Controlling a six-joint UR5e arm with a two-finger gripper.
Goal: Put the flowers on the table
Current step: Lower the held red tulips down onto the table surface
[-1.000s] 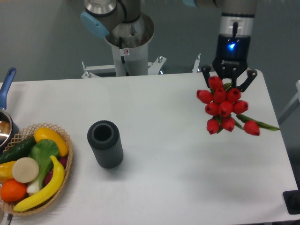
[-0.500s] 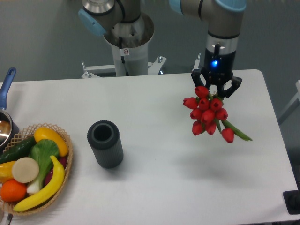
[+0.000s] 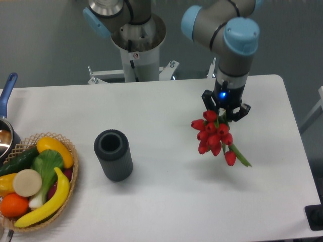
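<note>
A bunch of red tulips with green stems (image 3: 214, 138) hangs over the white matte tabletop (image 3: 166, 201), gripped close to the blooms by the black two-finger gripper (image 3: 225, 112), closed on the bunch. Over the past second it has swung from 2 o'clock toward centre and lower; release looks near. A dark ribbed cylinder vase (image 3: 113, 155) stands at 9 o'clock, well apart.

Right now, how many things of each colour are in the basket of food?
In the wicker basket:
Yellow: 3 (banana, pepper, one piece at the left edge)
Green: 2 (cucumber, leafy vegetable)
Orange: 1 (orange)
Cream: 1 (round slice)
Total: 7 that I can see; a dark purplish bit underneath is too hidden to count.
</note>
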